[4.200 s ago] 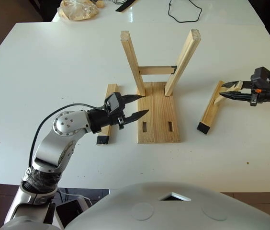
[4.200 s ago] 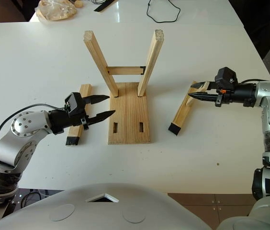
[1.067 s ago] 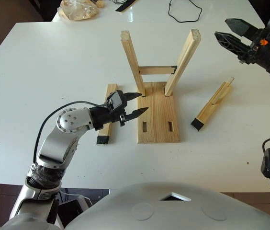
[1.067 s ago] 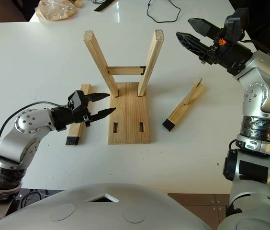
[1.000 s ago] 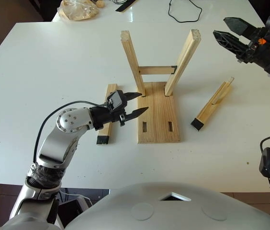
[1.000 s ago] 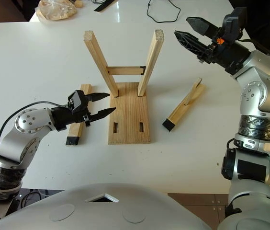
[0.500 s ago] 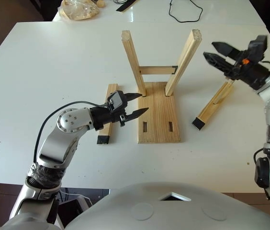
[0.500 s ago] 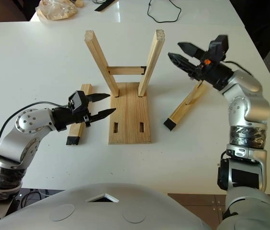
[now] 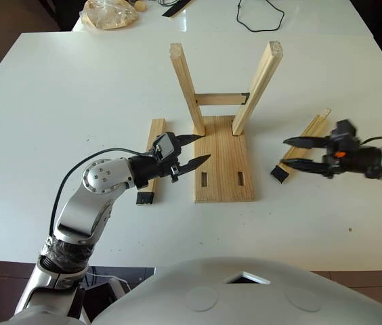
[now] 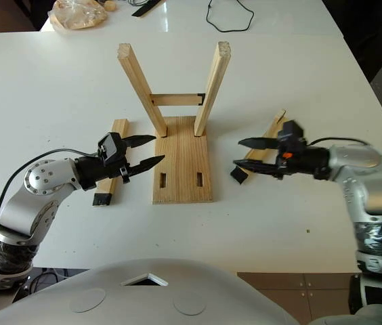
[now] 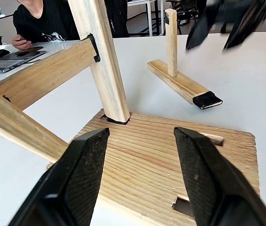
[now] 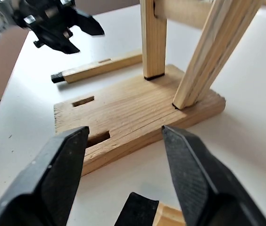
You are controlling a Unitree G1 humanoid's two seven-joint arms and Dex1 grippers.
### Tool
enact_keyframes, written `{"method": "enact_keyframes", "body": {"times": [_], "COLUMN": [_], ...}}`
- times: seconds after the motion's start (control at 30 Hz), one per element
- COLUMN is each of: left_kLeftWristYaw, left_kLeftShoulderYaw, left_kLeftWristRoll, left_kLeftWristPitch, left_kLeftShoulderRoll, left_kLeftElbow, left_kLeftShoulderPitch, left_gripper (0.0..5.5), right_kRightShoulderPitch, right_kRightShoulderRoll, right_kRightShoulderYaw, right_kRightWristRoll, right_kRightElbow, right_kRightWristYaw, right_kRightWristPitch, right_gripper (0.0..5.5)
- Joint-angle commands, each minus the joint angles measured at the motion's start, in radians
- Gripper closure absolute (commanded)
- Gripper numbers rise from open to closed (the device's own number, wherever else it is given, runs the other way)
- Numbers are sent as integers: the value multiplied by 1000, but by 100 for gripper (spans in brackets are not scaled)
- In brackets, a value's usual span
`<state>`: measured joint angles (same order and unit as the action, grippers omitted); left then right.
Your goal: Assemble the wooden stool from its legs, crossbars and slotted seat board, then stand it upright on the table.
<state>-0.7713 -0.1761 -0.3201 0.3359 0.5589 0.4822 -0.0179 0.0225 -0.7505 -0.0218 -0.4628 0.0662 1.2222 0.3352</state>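
One seat board [image 9: 223, 172] is laid flat on the table [image 9: 76, 95], two upright legs [image 9: 186, 88] and one crossbar [image 9: 219, 99] fitted, two loose legs [image 9: 156, 128] alongside. Left pincer [image 9: 206, 145] and right pincer [image 9: 285, 153] are held low, spread, empty, aimed inward.

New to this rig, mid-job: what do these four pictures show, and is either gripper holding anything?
A humanoid robot with two arms, each ending in a two-finger gripper. The two wide pictures come from its head, looking down; the two close ones from its wrists. On the table lies the seat board, with two legs, joined by a crossbar, standing in it, and two slots empty. A loose leg lies on each side. The left gripper and right gripper are open, holding nothing.
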Motion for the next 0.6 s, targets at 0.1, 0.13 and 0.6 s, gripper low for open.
{"method": "enact_keyframes", "body": {"times": [0.1, 0.13, 0.6], "left_kLeftWristYaw": [4, 5, 36], "left_kLeftShoulderYaw": [-9, -9, -7], "left_kLeftWristRoll": [14, 14, 32], "left_kLeftWristPitch": [-3, -3, -29], "left_kLeftShoulderRoll": [-2, -3, -15], "left_kLeftElbow": [-6, -4, 1], "left_kLeftShoulderPitch": [15, 13, -27], "left_gripper": [295, 295, 295], "right_kRightShoulderPitch": [-10, -11, 19], "right_kRightShoulderRoll": [11, -2, -213], "right_kRightShoulderYaw": [91, 83, -65], "right_kRightWristRoll": [214, 216, 88], "right_kRightElbow": [-182, -201, -224], "right_kRightWristYaw": [-58, -44, 205], "right_kRightWristPitch": [-221, -238, -225], "right_gripper": [266, 266, 266]}}
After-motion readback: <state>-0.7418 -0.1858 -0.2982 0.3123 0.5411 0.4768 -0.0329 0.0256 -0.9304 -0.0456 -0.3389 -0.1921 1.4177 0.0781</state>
